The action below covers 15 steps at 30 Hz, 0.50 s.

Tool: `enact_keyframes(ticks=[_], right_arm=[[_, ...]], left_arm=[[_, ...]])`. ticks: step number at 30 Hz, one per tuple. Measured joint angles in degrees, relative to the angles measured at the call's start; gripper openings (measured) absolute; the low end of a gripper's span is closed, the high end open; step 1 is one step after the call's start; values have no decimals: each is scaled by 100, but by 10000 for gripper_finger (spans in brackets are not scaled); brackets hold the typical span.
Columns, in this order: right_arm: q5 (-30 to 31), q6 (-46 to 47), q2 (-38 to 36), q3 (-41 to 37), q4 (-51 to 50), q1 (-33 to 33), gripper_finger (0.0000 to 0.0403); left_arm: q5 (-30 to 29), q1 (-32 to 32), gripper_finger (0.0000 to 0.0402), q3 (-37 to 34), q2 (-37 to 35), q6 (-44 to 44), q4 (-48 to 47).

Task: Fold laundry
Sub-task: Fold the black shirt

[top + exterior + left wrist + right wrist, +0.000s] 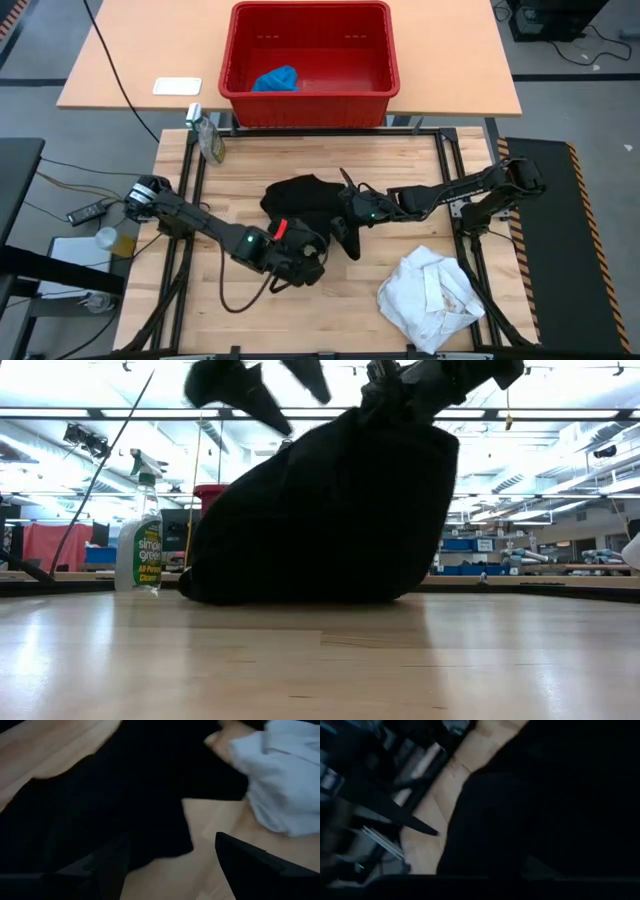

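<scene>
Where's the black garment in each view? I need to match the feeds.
High: black garment at table centre, between both arms.
Low: big dark mound mid-picture, its top lifted.
Left wrist: dark cloth on the wood, ahead of the open fingers.
Right wrist: fills most of the picture.
Shared landmark: white garment, also in left wrist.

You've got open wood along the table's (250,310) front left. The black garment (300,200) blocks mid-table, the white garment (430,295) fills the front right corner, and a spray bottle (208,135) guards the back left.
</scene>
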Motion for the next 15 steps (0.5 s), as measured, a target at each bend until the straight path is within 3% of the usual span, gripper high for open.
enact_keyframes(ticks=[6, 15], right_arm=[[11, 854, 5, 0, 355, -140, 15], [-175, 2748, 13, -4, 759, -248, 15]], left_arm=[[-1232, -633, 291, -4, 551, -884, -474], [-2677, -1024, 291, -7, 997, -798, -1435]])
